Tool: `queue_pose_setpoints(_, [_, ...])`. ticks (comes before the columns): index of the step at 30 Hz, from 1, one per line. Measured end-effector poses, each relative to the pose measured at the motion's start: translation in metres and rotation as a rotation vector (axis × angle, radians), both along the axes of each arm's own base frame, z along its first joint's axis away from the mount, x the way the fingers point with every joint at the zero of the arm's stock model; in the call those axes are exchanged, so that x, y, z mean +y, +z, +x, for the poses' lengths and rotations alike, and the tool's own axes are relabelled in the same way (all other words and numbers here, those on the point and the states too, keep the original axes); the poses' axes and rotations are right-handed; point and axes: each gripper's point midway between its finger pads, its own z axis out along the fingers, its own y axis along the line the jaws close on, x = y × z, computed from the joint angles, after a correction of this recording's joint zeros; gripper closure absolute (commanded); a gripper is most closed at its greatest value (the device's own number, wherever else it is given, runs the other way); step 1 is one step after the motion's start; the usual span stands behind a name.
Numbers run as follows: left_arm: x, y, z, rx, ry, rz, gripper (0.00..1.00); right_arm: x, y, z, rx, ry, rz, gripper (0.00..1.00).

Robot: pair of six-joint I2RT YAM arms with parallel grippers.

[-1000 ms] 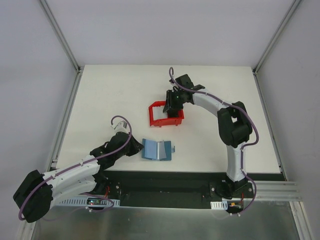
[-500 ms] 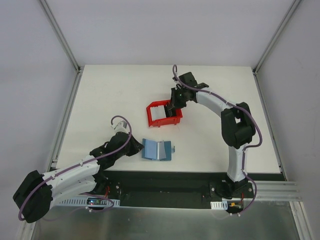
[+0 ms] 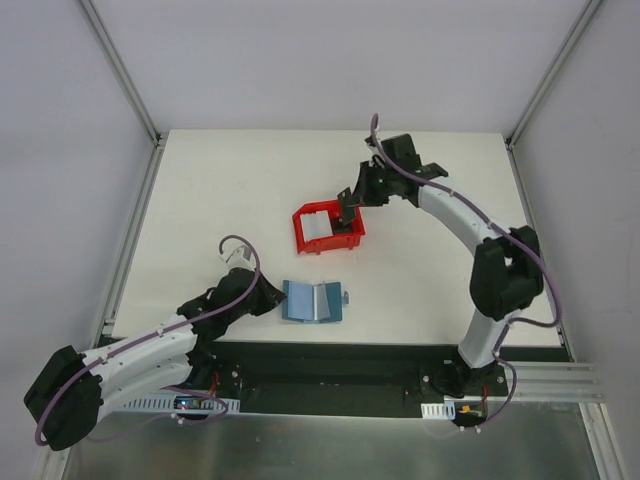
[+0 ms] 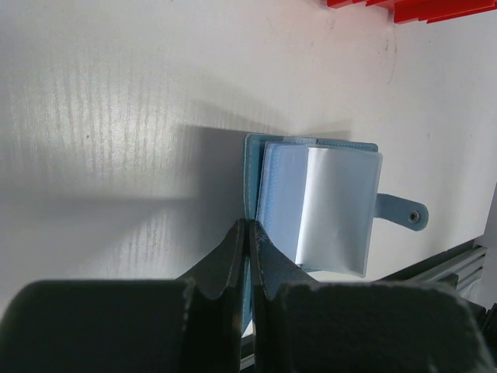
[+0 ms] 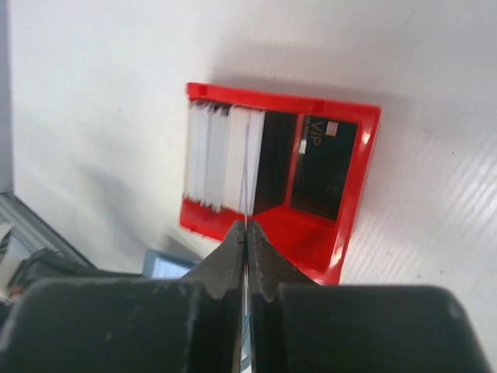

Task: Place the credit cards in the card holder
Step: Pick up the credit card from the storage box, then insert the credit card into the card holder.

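Gripping one black credit card (image 5: 247, 171) edge-on, right pincer (image 5: 247, 233) over red bin (image 5: 359, 179) — my left pincer (image 4: 248, 237) clamps card holder (image 4: 281, 194) edge.

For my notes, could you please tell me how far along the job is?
Done: card holder lies open, left gripper clamping its cover. In hand: right gripper pinches one black card over the red bin. Left: pocketing it and the bin's other cards.

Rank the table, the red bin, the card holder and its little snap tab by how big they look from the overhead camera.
1. Table, far the largest.
2. Red bin and card holder: nearly alike, the bin perhaps slightly bigger.
3. Snap tab, clearly the smallest.
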Motion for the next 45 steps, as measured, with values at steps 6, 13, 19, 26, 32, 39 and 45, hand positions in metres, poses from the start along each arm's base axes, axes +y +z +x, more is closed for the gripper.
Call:
queue_pose_setpoints(6, [0.001, 0.0, -0.001, 0.004, 0.01, -0.015, 1.0, -0.004, 0.055, -0.047, -0.095, -0.004, 0.158, 1.0])
queue_pose_setpoints(13, [0.003, -0.005, -0.004, 0.018, 0.022, -0.023, 1.0, 0.045, 0.013, -0.158, 0.038, 0.106, 0.255, 1.0])
queue_pose_setpoints(19, [0.006, -0.015, -0.009, 0.047, 0.037, -0.022, 1.0, 0.061, -0.042, -0.215, 0.168, 0.122, 0.251, 1.0])
queue_pose_setpoints(26, [0.009, -0.023, -0.012, 0.067, 0.051, -0.025, 1.0, 0.057, -0.076, -0.213, 0.209, 0.039, 0.232, 1.0])
queue_pose_setpoints(32, [0.01, -0.028, -0.014, 0.08, 0.063, -0.033, 1.0, 0.053, -0.091, -0.21, 0.208, 0.0, 0.212, 1.0])
queue_pose_setpoints(39, [0.011, -0.034, -0.015, 0.094, 0.073, -0.035, 1.0, 0.056, -0.097, -0.207, 0.208, -0.015, 0.229, 1.0])
queue_pose_setpoints(45, [0.01, -0.035, -0.014, 0.099, 0.077, -0.036, 1.0, 0.057, -0.102, -0.207, 0.22, -0.026, 0.24, 1.0])
